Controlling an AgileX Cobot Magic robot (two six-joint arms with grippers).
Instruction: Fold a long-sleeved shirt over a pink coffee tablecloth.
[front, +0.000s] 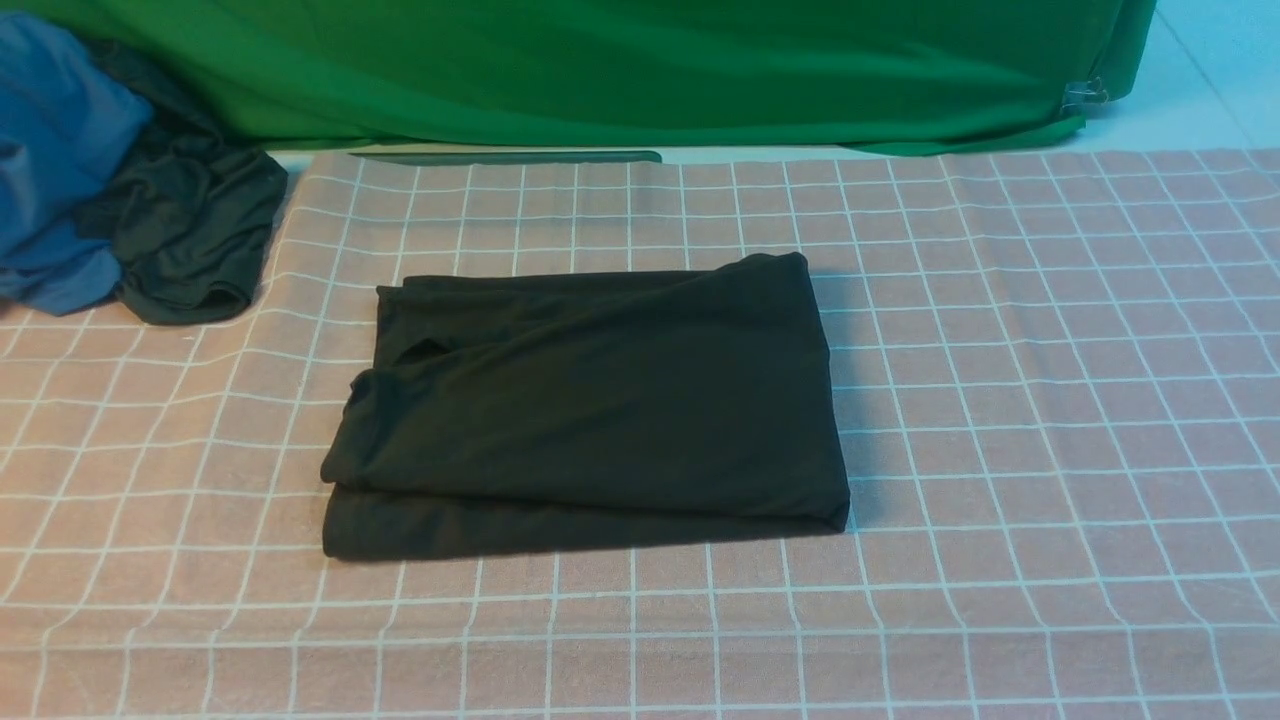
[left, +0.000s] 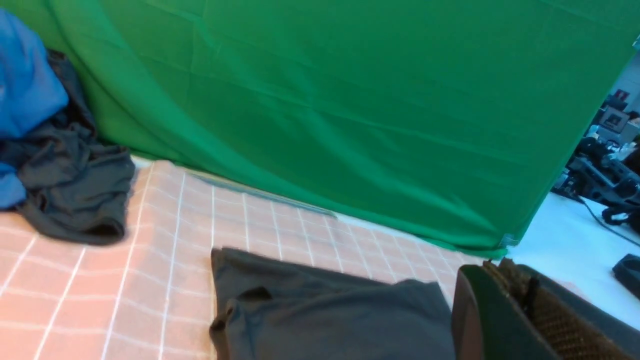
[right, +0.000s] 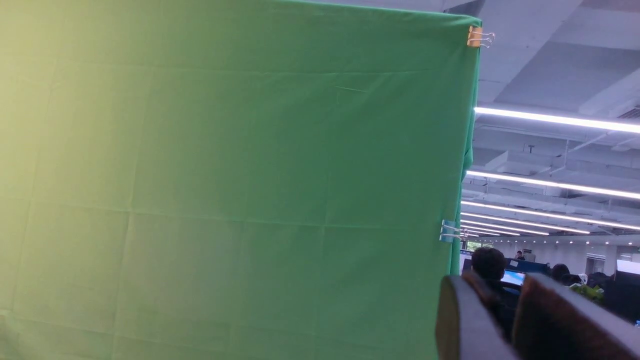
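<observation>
The black long-sleeved shirt (front: 590, 400) lies folded into a thick rectangle in the middle of the pink coffee tablecloth (front: 1050, 400); its chest print is hidden. Neither gripper shows in the front view. In the left wrist view the shirt (left: 325, 315) lies on the tablecloth (left: 165, 240) below and beside my left gripper (left: 505, 267), whose pads are pressed together with nothing between them. My right gripper (right: 500, 285) is raised and faces the green backdrop and the office beyond. Its fingers (right: 465, 310) stand a narrow gap apart and hold nothing.
A blue garment (front: 50, 150) and a smaller dark plain garment (front: 190, 230) are heaped at the tablecloth's far left corner. Bright green fabric (front: 640, 70) hangs along the back edge, clipped at its right end. A white surface (front: 1200, 90) shows beyond the back right.
</observation>
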